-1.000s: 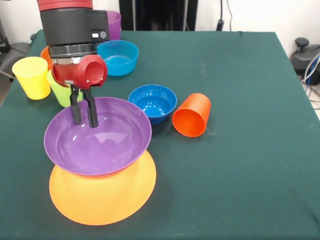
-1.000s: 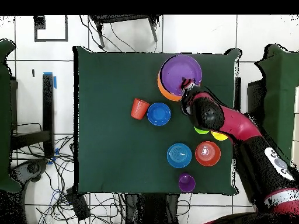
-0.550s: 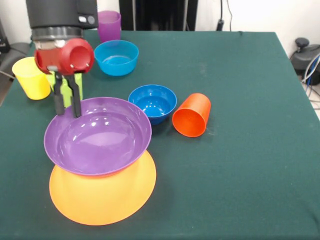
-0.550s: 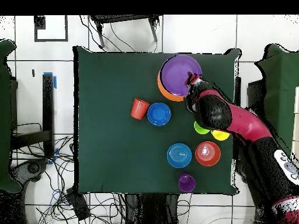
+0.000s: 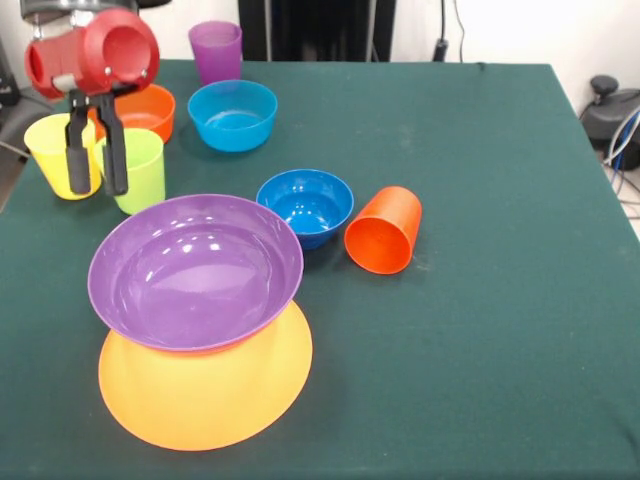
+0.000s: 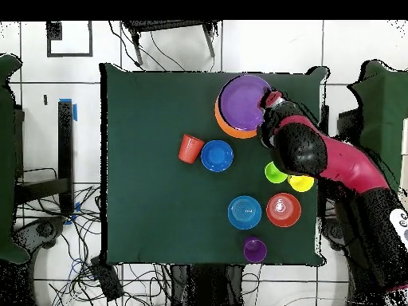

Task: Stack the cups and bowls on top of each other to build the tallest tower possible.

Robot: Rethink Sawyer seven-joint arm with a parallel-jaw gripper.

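Jaws [image 5: 96, 160] empty beside lime cup [image 5: 138, 170], green table [image 5: 480, 300], white tiled floor [image 6: 48, 88]

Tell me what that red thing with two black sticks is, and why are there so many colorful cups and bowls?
That red thing is the end of a robot arm, and the two black sticks are its hand. It holds nothing now and hangs in front of the yellow cup and green cup. One picture looks across the green table, the other straight down from above. The purple bowl sits on the big orange plate. Nearby are a dark blue bowl, a light blue bowl, a small orange bowl, a purple cup, and an orange-red cup lying on its side.
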